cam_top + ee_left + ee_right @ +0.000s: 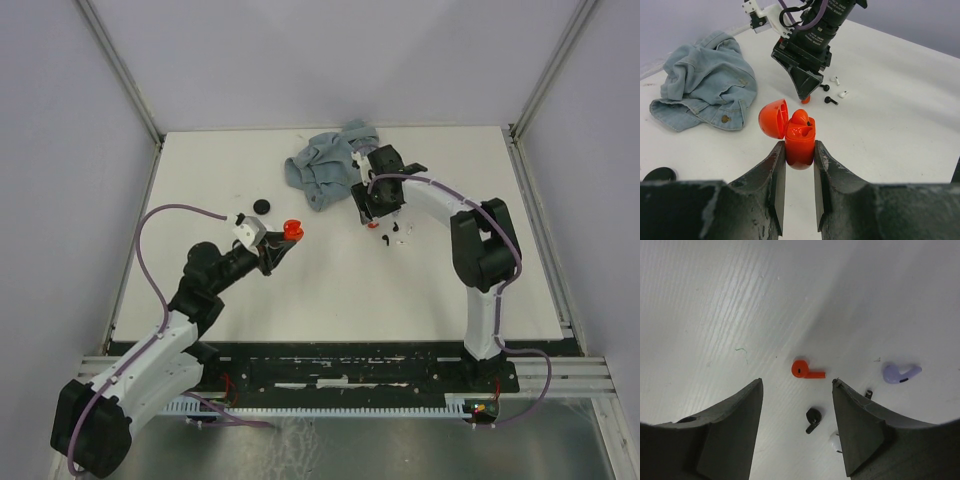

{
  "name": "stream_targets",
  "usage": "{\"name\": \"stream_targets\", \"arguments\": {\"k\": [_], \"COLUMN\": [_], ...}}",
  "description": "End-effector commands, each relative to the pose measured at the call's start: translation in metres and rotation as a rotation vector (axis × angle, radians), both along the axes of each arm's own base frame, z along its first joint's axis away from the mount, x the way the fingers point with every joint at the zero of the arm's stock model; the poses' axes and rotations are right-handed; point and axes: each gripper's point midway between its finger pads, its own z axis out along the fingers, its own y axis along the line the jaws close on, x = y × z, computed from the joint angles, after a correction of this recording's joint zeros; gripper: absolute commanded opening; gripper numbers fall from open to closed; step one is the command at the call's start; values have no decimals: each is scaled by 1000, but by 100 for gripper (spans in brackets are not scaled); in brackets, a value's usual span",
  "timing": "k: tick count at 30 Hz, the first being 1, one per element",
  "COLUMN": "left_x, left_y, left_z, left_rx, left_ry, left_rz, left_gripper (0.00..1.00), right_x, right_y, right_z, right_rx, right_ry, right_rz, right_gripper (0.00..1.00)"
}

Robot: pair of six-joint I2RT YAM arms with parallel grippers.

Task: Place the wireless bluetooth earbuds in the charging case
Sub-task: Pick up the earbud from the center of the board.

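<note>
My left end effector (799,146) is clamped on the lower body of the red charging case (800,142), one finger flat against each side, and holds it upright well above the white surface (350,300). The case's lid (774,119) is swung open to the left. A rounded red shape with a dark spot rises from the top of the case; I cannot tell whether that is an earbud seated in its well or part of the moulding. From overhead, this end effector sits left of centre. My right end effector (797,382) points down at the surface with its jaws apart and nothing between them. In its wrist view the red earbud (801,370) lies on the surface in the gap between the two fingers, touching neither, with its stem pointing right. A black earbud (812,417) lies just below it in that view, and a lilac earbud (900,373) lies further right, beyond the right finger. A white earbud (835,440) is mostly hidden behind that finger. Seen from my left wrist, the loose earbuds are scattered just beside the right end effector's tip, well apart from the case. A crumpled denim cloth (325,165) lies toward the far edge, just left of the right end effector, and a black disc (262,206) rests near the case.
</note>
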Motion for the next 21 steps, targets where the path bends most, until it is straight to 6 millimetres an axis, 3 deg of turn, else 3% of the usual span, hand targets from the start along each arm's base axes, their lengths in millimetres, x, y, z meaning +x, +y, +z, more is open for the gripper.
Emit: {"name": "stream_targets", "arguments": {"k": [1,8,21], "left_x": [8,7,5], "left_y": [2,1,-2], "left_z": [19,20,25], "left_rx": [2,1,-1], "left_ry": [-103,-109,-121], "left_rz": [16,3,-17], "left_gripper": [3,3,3], "right_x": [23,20,-31], "right_y": [17,14,5], "right_z": [7,-28,-34], "right_rx": [71,59,56], "right_ry": [-23,66,202], "right_rz": [37,19,-10], "right_gripper": [66,68,57]}}
